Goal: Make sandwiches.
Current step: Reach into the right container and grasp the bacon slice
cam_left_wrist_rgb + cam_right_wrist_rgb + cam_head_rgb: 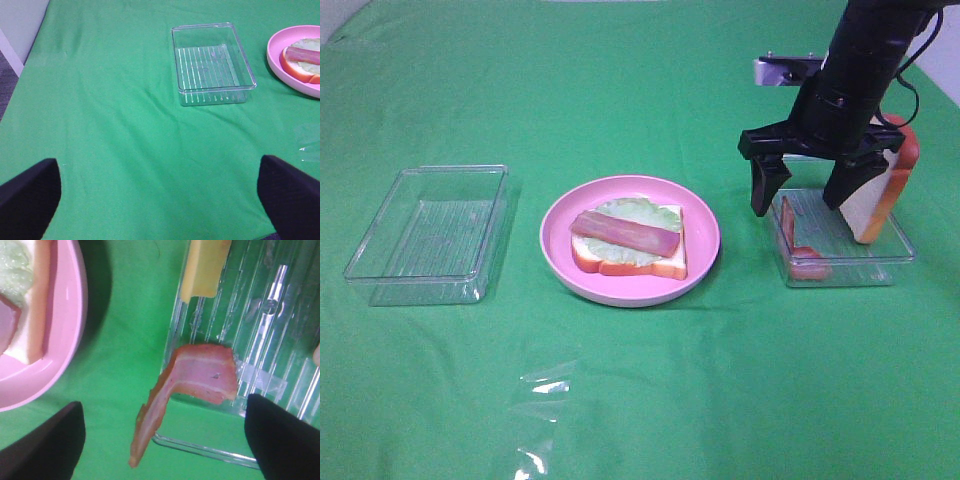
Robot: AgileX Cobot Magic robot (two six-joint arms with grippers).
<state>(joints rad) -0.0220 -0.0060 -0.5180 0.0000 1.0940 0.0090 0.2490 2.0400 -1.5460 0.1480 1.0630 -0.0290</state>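
The sandwich [628, 240] lies open on the pink plate [705, 235]: one bread slice, lettuce [642, 212], and a bacon strip [625, 234] on top. My right gripper [798, 205] hangs open just above the right clear tray [898, 255], holding nothing. In that tray a second bacon strip [798, 250] leans against the wall nearest the plate, and a bread slice [880, 200] stands on edge. In the right wrist view this bacon [200, 377] drapes over the tray wall between my open fingers, with a yellow cheese piece [205, 262] beyond. My left gripper [157, 162] is open over bare cloth.
An empty clear tray [425, 235] sits left of the plate, also in the left wrist view [212, 62] with the plate's rim [280, 67]. A crumpled piece of clear film [540, 420] lies near the table's front edge. A green cloth covers the table.
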